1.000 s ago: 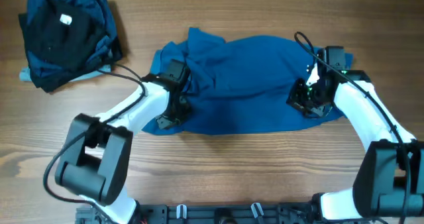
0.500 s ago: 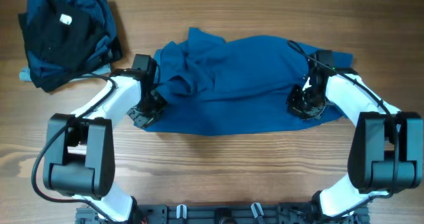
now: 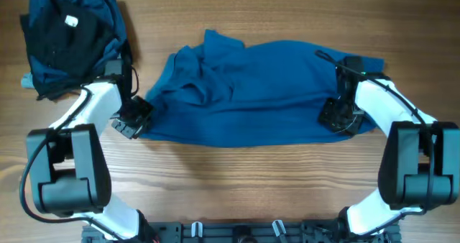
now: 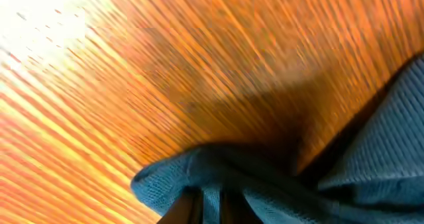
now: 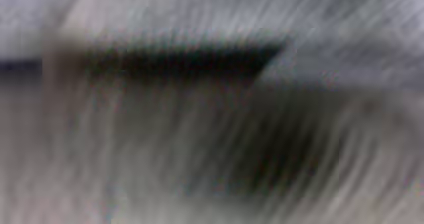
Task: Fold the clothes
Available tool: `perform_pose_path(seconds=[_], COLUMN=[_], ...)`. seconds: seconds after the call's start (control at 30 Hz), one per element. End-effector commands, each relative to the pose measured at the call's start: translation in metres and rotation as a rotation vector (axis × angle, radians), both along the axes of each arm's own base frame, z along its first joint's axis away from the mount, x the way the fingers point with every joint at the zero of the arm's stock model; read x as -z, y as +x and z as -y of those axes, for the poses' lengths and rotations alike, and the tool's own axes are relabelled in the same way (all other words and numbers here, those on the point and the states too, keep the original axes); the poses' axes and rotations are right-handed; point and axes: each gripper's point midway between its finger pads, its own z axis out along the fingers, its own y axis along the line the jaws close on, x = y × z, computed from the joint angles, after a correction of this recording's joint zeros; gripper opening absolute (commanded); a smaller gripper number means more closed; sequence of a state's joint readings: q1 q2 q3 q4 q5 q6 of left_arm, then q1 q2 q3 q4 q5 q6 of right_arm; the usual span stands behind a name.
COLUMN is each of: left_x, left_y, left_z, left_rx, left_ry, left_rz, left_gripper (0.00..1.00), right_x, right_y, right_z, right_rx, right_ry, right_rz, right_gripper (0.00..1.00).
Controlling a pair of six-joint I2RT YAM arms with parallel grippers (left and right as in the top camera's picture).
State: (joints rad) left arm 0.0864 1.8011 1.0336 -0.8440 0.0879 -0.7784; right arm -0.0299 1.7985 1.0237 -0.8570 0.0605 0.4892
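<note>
Left end effector of mine sits at the left end of the blue garment, toward the counter's left edge. Its jaws are closed narrow on a fold of the cloth. My left wrist view shows that fold bunched at the fingertips, with wood grain beyond it. My right end effector rests on the garment's right end, toward the right edge. I cannot tell whether it is wide or narrow, because my right wrist view is all blur. The counter is wood-grained. The blue garment lies stretched across its middle from left to right, rumpled on its left half and smoother on its right. A pile of dark clothes sits in the far left corner, apart from the garment. A small white tag shows on top of the pile.
</note>
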Motion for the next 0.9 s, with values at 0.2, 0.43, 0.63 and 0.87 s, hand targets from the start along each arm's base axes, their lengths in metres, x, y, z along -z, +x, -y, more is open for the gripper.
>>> perform_pose_path(seconds=[0.2, 0.43, 0.63, 0.87], left_x=[0.004, -0.028, -0.101, -0.047], left_y=[-0.016, -0.007, 0.004, -0.007], left_z=[-0.078, -0.069, 0.038, 0.132], left_rx=[-0.227, -0.172, 0.201, 0.464], left_ry=[0.05, -0.003, -0.098, -0.144], left_rz=[-0.026, 0.078, 0.306, 0.162], left_gripper=[0.06, 0.04, 0.05, 0.1], right_x=[0.009, -0.022, -0.02, -0.021], right_y=[-0.009, 0.015, 0.021, 0.024], right_z=[0.046, 0.045, 0.032, 0.024], right_rx=[0.044, 0.041, 0.046, -0.004], right_ry=[-0.112, -0.087, -0.009, 0.041], right_rz=[-0.053, -0.027, -0.003, 0.006], right_gripper=[0.75, 0.79, 0.91, 0.99])
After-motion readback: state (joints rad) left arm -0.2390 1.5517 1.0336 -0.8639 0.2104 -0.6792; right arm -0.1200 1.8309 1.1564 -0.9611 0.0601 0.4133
